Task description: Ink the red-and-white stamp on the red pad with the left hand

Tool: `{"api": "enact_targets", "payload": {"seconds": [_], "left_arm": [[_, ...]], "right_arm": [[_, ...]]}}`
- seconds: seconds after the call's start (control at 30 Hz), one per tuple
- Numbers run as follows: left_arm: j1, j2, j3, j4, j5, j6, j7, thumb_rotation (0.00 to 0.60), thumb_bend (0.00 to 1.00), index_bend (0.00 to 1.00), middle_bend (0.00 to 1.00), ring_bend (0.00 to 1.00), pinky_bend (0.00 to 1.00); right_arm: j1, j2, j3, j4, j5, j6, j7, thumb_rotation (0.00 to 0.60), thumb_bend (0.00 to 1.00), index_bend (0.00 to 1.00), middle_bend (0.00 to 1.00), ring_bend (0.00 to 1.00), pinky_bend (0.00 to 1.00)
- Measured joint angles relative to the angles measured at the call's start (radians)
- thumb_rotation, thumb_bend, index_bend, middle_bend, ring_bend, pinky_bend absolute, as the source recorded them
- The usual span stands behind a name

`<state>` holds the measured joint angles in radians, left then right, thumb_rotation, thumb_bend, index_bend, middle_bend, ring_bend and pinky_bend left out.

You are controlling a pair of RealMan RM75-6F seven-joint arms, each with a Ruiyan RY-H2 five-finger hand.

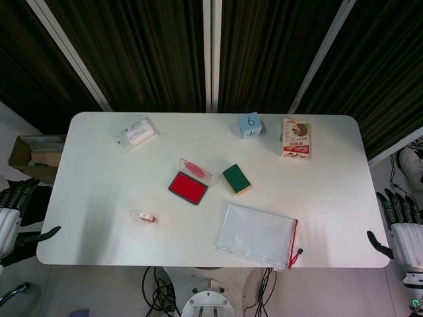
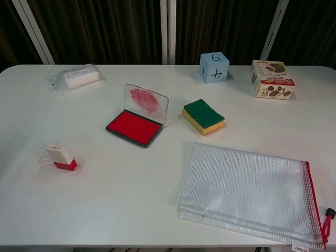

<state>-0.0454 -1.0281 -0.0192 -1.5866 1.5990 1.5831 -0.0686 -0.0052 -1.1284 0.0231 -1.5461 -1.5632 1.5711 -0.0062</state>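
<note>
The small, rigid, light red-and-white plastic stamp (image 2: 59, 157) is lying sideways; grasp its white body. The left hand (image 1: 14, 218) is waiting, fingers apart, empty.

Your red-and-white stamp (image 2: 59, 157) lying on its side, well left-front of your red pad (image 2: 134, 127), lid upright.

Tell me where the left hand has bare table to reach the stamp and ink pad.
Bare table runs from the left hand across the left edge to the stamp, and between the stamp and the open ink pad. It is crowded right of the pad: sponge and mesh pouch.
</note>
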Motion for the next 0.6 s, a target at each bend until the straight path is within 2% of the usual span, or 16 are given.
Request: {"api": "enact_targets", "payload": {"seconds": [0.33,0.43,0.5,0.57,0.6], "left_arm": [[0.0,-0.005,0.003,-0.003,0.017,0.012,-0.002,0.345,0.02,0.09,0.1,0.1,0.19],[-0.001,0.002,0.004,-0.011,0.032,0.018,-0.001,0.424,0.02,0.09,0.1,0.1,0.19],[-0.004,0.007,0.008,-0.016,0.042,0.016,-0.001,0.551,0.03,0.09,0.1,0.1,0.21],[-0.008,0.01,0.009,-0.02,0.044,0.01,0.007,0.6,0.03,0.09,0.09,0.1,0.24],[-0.011,0.01,0.009,-0.021,0.046,0.007,0.012,0.6,0.03,0.09,0.09,0.1,0.25]], "right_arm": [[0.001,-0.005,0.0,0.014,-0.004,-0.003,0.016,0.6,0.18,0.0,0.0,0.0,0.0],[0.001,-0.006,0.001,0.018,-0.003,-0.002,0.022,0.6,0.18,0.0,0.0,0.0,0.0],[0.001,-0.005,0.002,0.017,-0.005,0.0,0.023,0.6,0.18,0.0,0.0,0.0,0.0],[0.001,-0.002,0.003,0.015,-0.007,0.001,0.025,0.6,0.18,0.0,0.0,0.0,0.0],[0.002,-0.001,0.004,0.014,-0.007,0.001,0.025,0.6,0.18,0.0,0.0,0.0,0.0]]}}
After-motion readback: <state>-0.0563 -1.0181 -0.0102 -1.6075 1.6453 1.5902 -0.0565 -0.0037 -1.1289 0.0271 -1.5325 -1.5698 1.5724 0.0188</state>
